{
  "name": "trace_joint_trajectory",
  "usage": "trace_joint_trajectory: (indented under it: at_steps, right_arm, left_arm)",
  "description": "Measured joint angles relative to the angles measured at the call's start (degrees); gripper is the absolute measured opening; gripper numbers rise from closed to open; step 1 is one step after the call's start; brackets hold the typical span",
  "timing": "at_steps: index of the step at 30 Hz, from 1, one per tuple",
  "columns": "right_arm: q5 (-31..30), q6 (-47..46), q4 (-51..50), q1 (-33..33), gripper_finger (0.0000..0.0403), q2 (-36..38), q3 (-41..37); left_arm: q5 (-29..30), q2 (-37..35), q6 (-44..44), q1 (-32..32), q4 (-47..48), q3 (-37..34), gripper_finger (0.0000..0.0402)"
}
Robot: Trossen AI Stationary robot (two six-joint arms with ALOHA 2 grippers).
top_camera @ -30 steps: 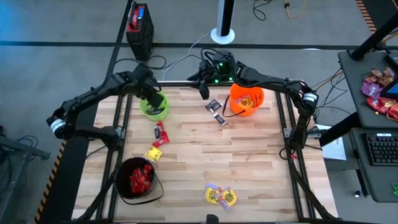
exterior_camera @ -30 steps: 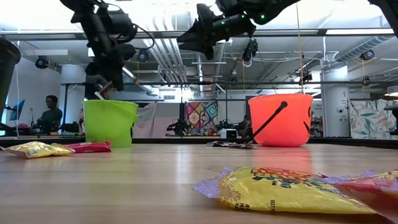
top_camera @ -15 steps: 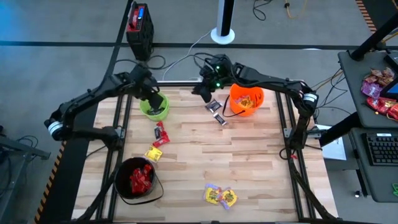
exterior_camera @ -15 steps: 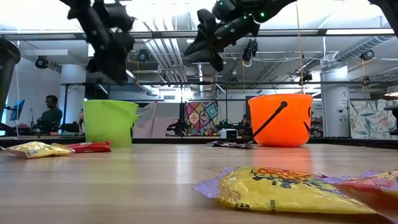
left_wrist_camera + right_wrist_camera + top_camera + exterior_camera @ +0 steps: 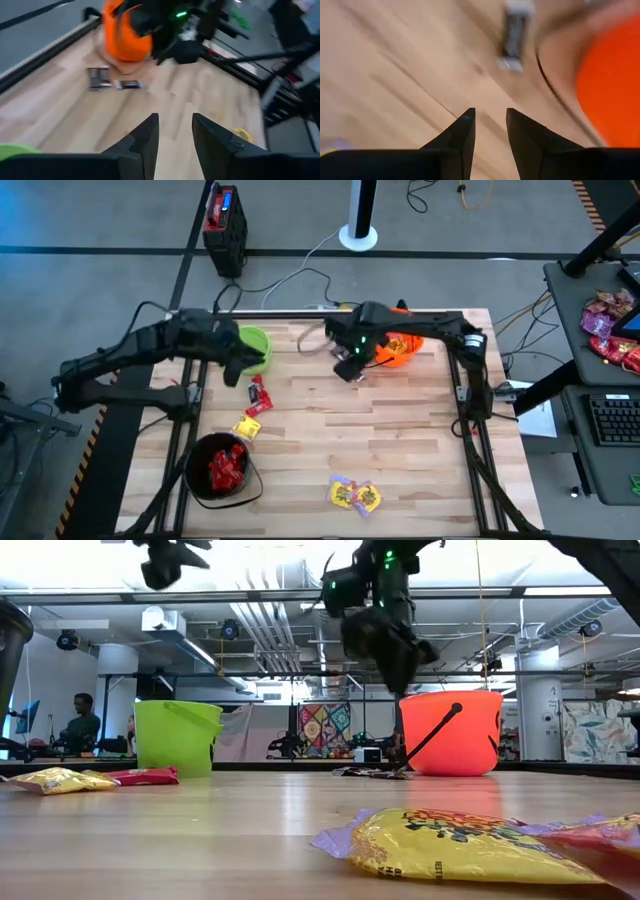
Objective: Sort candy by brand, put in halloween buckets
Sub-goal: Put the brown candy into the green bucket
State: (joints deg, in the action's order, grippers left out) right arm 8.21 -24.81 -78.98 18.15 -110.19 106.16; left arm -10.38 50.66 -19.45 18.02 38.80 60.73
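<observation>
On the wooden table [image 5: 400, 440] stand three buckets: black [image 5: 217, 468], lime green [image 5: 252, 346], orange [image 5: 400, 348]. Candy: two yellow packets [image 5: 355, 495] near the front edge, a red [image 5: 259, 396] and a yellow [image 5: 246, 427] near the green bucket, two dark bars [image 5: 114, 80] beside the orange. Left gripper [image 5: 174, 131] and right gripper [image 5: 489, 122] hover slightly parted, empty.

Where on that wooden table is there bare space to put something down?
The right half of the table, below the orange bucket and right of the yellow candies, is bare. The left side is crowded: green bucket, red candy, black bucket.
</observation>
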Motion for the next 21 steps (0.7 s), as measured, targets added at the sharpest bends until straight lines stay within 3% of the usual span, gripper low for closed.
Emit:
trace_joint_trajectory:
  at_steps: [3,6,9,12,16,18,21]
  right_arm:
    - [-6.16,-2.55,-3.52,-2.33,0.0104,-1.6,-3.12]
    - [-11.34,-5.57,1.21,-4.5,0.0101,-2.19,-6.83]
    - [-12.72,-10.8,5.76,-6.6,0.0093,-2.52,-9.17]
    - [-15.29,-17.59,6.47,-9.81,0.0078,-2.18,-9.84]
    - [-27.36,-24.77,8.46,-13.92,0.0049,-1.75,-10.26]
    - [-31.22,-25.2,14.32,-14.16,0.0028,-1.82,-12.04]
    - [-32.13,-25.22,24.63,-12.51,0.0012,-2.01,-15.78]
  left_arm:
    - [6.17,-1.2,-2.36,-7.14,0.1,0.0,0.01]
    - [13.12,-1.65,-3.73,-13.55,-0.54,0.0,0.01]
    - [17.59,-1.74,-5.12,-18.96,-1.93,0.0,0.01]
    - [18.73,-1.89,-7.77,-22.88,-2.97,0.26,0.01]
    - [19.6,-1.99,-10.2,-26.38,-3.89,1.2,0.01]
    - [21.28,-2.02,-10.11,-27.21,-4.7,1.5,0.01]
    - [22.03,-2.09,-9.04,-27.34,-6.96,1.51,0.01]
